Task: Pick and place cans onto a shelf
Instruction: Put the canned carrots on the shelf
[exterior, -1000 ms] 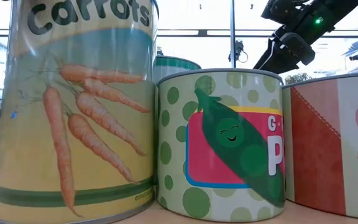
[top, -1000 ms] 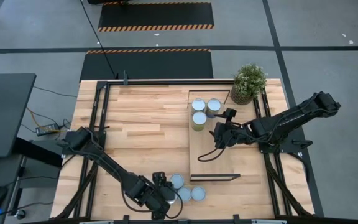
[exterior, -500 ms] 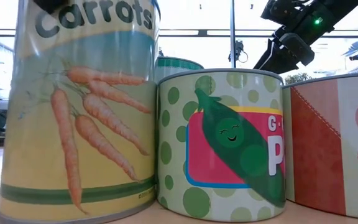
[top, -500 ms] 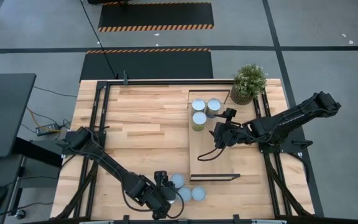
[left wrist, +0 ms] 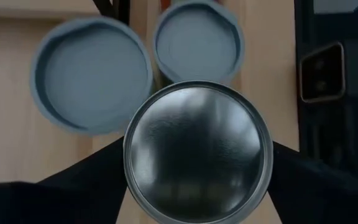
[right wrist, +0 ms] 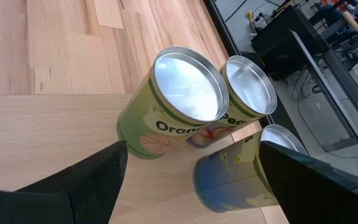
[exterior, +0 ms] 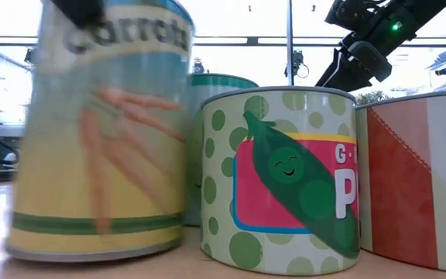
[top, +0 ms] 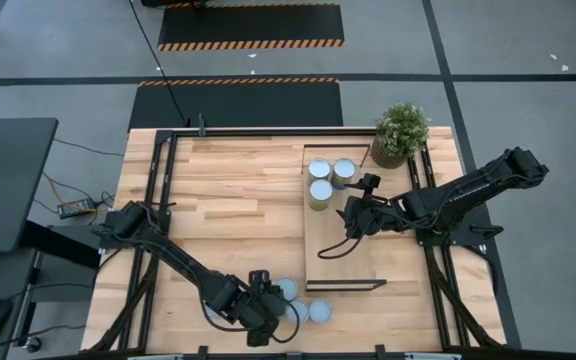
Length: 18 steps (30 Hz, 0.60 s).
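Note:
Near the table's front edge my left gripper (top: pixel 265 305) has come down on a carrot-labelled can (exterior: pixel 99 132), whose silvery top (left wrist: pixel 197 149) fills the left wrist view between the fingers. Two blue-grey-topped cans (left wrist: pixel 92 74) (left wrist: pixel 197 40) stand just beyond it. A pea can (exterior: pixel 277 178) and a red can (exterior: pixel 416 178) stand beside it. Three cans (top: pixel 326 178) stand on the far end of the light-wood shelf (top: pixel 343 245). My right gripper (top: pixel 351 215) hovers open above the shelf, short of those cans (right wrist: pixel 185 87). My left gripper has one finger (left wrist: pixel 86 180) on each side of the carrot can, against its upper wall just under the rim (left wrist: pixel 128 155). The fingers slant steeply down from above. The can stays upright; its blurred base (exterior: pixel 91 248) is at the tabletop, and whether it has left the table cannot be told.
A potted plant (top: pixel 400 132) stands at the table's far right corner, beside the shelf's far end. Dark metal frame rails (top: pixel 158 200) run along the table's left and right sides. Bare planks lie between the shelf and the left rail.
The carrot can has shifted in the low view, moving away from the pea can, and shows blurred now. A dark finger of my left gripper has come in at its top. My right arm has kept still.

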### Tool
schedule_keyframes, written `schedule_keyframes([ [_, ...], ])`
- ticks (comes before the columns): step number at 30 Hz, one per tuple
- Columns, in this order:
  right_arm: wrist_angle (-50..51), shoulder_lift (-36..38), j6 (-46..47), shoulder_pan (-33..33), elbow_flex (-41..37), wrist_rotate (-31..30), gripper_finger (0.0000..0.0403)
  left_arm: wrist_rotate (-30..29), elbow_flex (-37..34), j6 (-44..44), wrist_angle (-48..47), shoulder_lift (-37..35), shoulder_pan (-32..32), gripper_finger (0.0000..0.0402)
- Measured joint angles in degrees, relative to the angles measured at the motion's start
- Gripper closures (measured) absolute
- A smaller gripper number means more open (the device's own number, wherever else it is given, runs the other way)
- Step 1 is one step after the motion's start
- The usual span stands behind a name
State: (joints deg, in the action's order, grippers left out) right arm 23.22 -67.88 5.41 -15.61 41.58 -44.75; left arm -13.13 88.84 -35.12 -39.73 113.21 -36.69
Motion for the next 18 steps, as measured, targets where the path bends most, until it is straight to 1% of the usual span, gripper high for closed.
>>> schedule_keyframes([
  [3, 0.0, 0.0, 0.0, 0.0, 0.0, 0.0, 0.003, 1.4, -0.1, -0.5, -2.3, -1.5, -0.1, 0.0073],
  [7, 0.0, 0.0, 0.0, 0.0, 0.0, 1.1, 0.003, 2.8, -0.1, -2.6, -5.1, -4.8, 0.1, 0.0076],
  [10, -0.1, 0.0, -0.5, 0.0, 0.0, 1.8, 0.003, 2.9, -0.1, -4.7, -8.0, -7.2, 0.6, 0.0077],
  [15, -1.4, 0.0, -2.8, 0.0, 0.0, 1.9, 0.003, 0.6, -0.1, -4.7, -12.3, -11.3, 2.2, 0.0076],
  [18, -1.7, 0.0, -4.2, 0.3, 0.3, 1.9, 0.003, -2.8, -0.1, -3.5, -15.3, -13.3, 3.7, 0.0076],
])
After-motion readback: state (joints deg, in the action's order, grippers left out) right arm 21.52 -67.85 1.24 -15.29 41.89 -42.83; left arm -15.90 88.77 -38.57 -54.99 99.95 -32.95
